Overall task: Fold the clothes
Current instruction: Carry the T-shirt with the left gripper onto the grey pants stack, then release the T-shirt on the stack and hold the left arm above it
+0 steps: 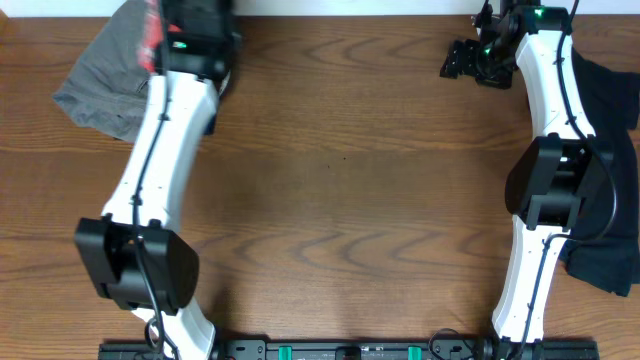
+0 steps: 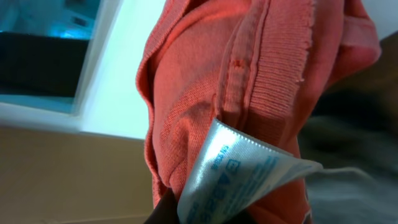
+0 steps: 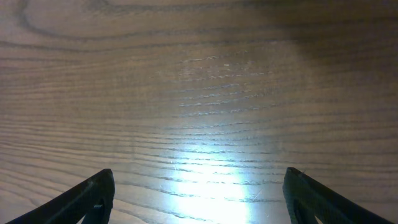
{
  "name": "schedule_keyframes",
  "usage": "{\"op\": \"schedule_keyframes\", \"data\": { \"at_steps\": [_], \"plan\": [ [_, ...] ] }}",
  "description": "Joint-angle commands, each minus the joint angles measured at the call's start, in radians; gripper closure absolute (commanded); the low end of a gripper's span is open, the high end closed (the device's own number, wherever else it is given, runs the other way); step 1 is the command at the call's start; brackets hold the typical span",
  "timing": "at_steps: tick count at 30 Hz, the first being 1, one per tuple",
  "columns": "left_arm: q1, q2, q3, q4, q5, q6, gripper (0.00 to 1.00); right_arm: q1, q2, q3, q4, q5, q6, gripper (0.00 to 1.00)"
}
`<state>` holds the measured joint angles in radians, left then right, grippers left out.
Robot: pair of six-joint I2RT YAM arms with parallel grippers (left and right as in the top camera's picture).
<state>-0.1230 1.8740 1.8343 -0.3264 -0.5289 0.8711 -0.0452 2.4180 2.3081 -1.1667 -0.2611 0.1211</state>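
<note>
Coral-red T-shirt [image 2: 205,112] looks soft and limp, best pinched along a seam; the left gripper [image 1: 195,30] clamps it; right gripper [image 3: 199,199] gapes empty

Both arms were stretched out to the far corners. Left arm [image 1: 160,150]: base near-left, elbow joint low, white forearm angled up and slightly right, wrist at the far left edge. Left hand [image 1: 195,35] sat under the black wrist housing. It was clamping the coral-red T-shirt. Right arm [image 1: 545,100]: base near-right, dark elbow mid-way, forearm running up to the far right corner. Right hand [image 1: 462,60] was turned to point left, with both fingertips [image 3: 93,196] spread wide apart and nothing between them.
</note>
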Motion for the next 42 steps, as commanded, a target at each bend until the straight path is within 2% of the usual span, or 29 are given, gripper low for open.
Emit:
{"op": "schedule_keyframes", "data": {
  "at_steps": [1,8,13,18,22,24,25,26,27,28,34,42],
  "plan": [
    [0.106,0.011,0.016,0.05,0.049,0.221,0.94,0.01,-0.016,-0.006,-0.004,0.003,-0.014,0.15],
    [0.295,0.05,0.016,0.055,0.279,0.236,0.94,0.011,-0.016,-0.006,0.007,0.003,-0.014,0.15],
    [0.316,0.103,0.015,0.052,0.347,0.214,0.94,0.013,-0.016,-0.006,0.008,0.003,-0.014,0.15],
    [0.287,0.153,0.014,0.036,0.347,0.101,0.94,0.013,-0.016,-0.006,0.012,0.003,-0.014,0.15],
    [0.264,0.177,0.013,-0.06,0.362,-0.033,0.93,0.014,-0.016,-0.006,0.02,0.003,-0.014,0.15],
    [0.258,0.19,0.012,-0.15,0.395,-0.066,0.83,0.014,-0.016,-0.006,0.021,0.003,-0.014,0.15],
    [0.256,0.194,0.011,-0.203,0.417,-0.086,0.66,0.014,-0.016,-0.006,0.022,0.003,-0.014,0.15],
    [0.251,0.196,0.011,-0.256,0.438,-0.098,0.27,0.014,-0.016,-0.006,0.022,0.003,-0.014,0.14],
    [0.246,0.196,0.011,-0.306,0.463,-0.113,0.11,0.015,-0.016,-0.006,0.022,0.003,-0.014,0.14],
    [0.24,0.196,0.011,-0.352,0.504,-0.133,0.01,0.014,-0.016,-0.006,0.022,0.002,-0.014,0.14],
    [0.188,0.191,0.012,-0.391,0.647,-0.331,0.02,0.016,-0.016,-0.006,0.022,-0.001,-0.013,0.14],
    [0.123,0.102,0.012,-0.33,0.651,-0.534,0.02,0.025,-0.016,-0.006,0.026,0.003,-0.014,0.13]
  ]
}}
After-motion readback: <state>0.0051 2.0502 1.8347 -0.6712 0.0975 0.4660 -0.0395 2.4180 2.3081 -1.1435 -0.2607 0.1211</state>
